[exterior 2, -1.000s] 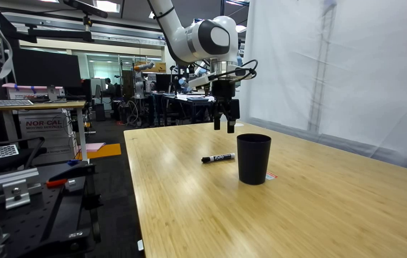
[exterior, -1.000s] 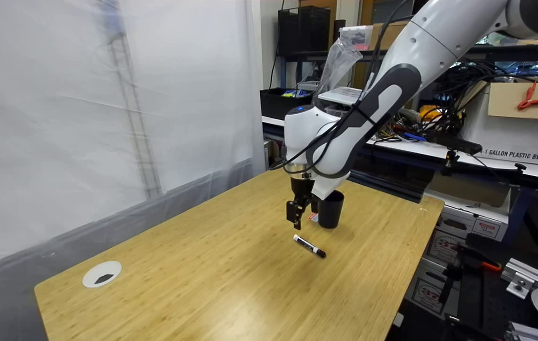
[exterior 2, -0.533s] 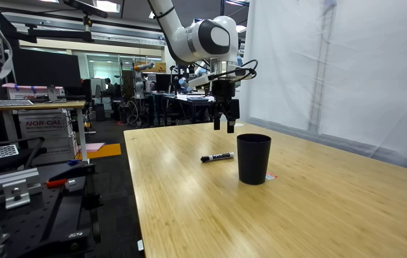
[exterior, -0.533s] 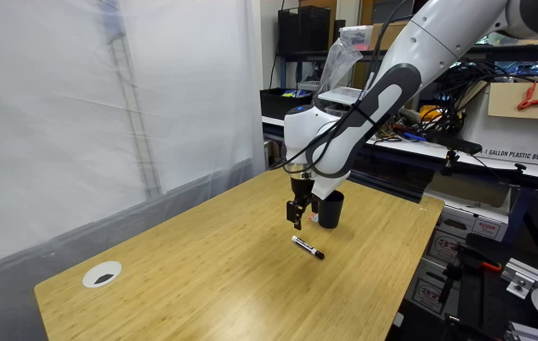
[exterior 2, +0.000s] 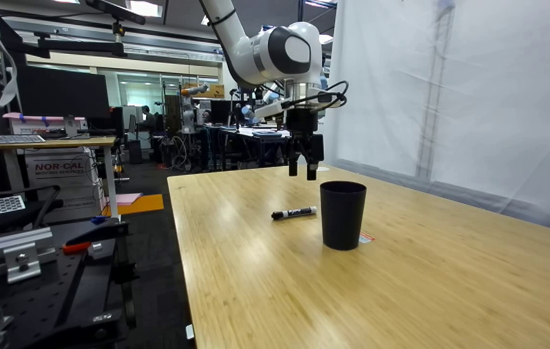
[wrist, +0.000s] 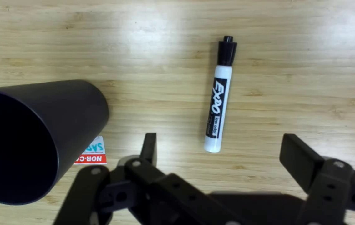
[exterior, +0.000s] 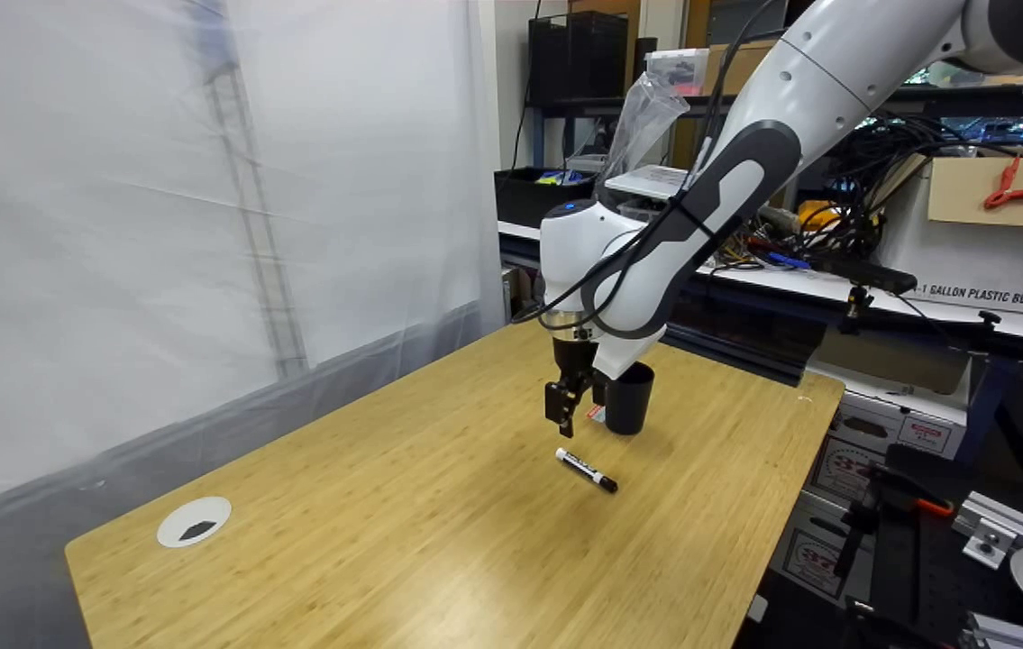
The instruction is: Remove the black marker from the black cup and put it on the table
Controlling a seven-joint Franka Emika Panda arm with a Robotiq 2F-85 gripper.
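Since marker [wrist: 220, 97] lies loose on desk [exterior: 385, 523], well in from every edge, jaws, spread wide and empty, should probably just rise straight, clear of cup [exterior 2: 342, 215].

Robotics lab, pretty clearly. Big white robot arm [exterior 2: 282, 53] over the wooden counter [exterior 2: 400, 291], and in an exterior view there's a holey black plate [exterior 2: 56, 276] off the left edge and a second arm [exterior 2: 188, 114] way past the far edge. Behind the edge opposite that one, a shelf [exterior: 944, 311] is piled with black cables [exterior: 867, 153].
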